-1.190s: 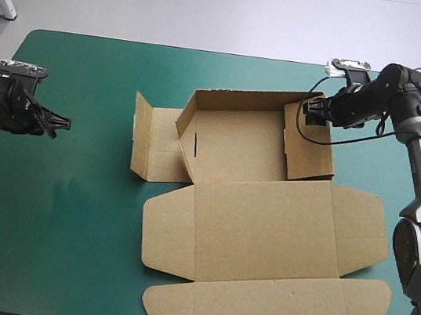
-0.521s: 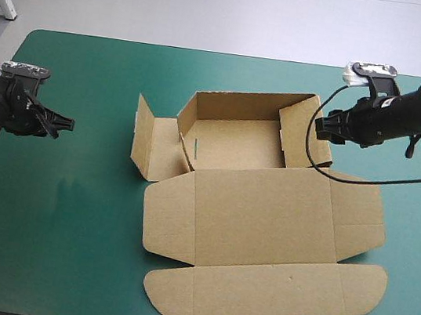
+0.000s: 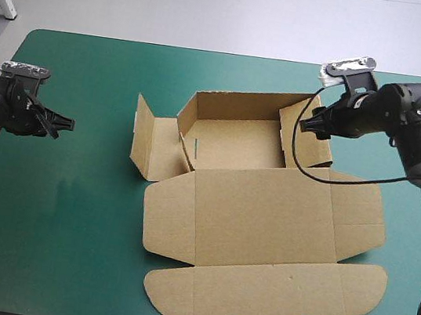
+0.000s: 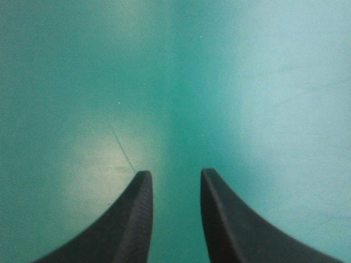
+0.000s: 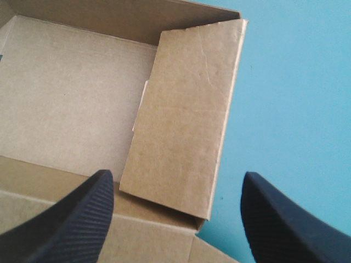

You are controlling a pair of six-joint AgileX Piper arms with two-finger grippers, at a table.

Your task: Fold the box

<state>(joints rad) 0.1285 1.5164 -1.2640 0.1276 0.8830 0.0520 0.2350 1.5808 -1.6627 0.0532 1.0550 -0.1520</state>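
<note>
Hovering wide open and empty, my right gripper (image 5: 175,183) has the raised right wall (image 5: 186,115) of the brown box (image 3: 264,221) ahead between its fingers. The box sits mid-table, tray toward the far edge, lid flat toward the near edge. My left gripper (image 4: 174,175), slightly parted, holds nothing above the teal-green cover (image 3: 68,208).

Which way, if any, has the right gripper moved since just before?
Yes. The right gripper has moved upward, staying open near the box's raised right-hand wall; the box itself has stayed put.
</note>
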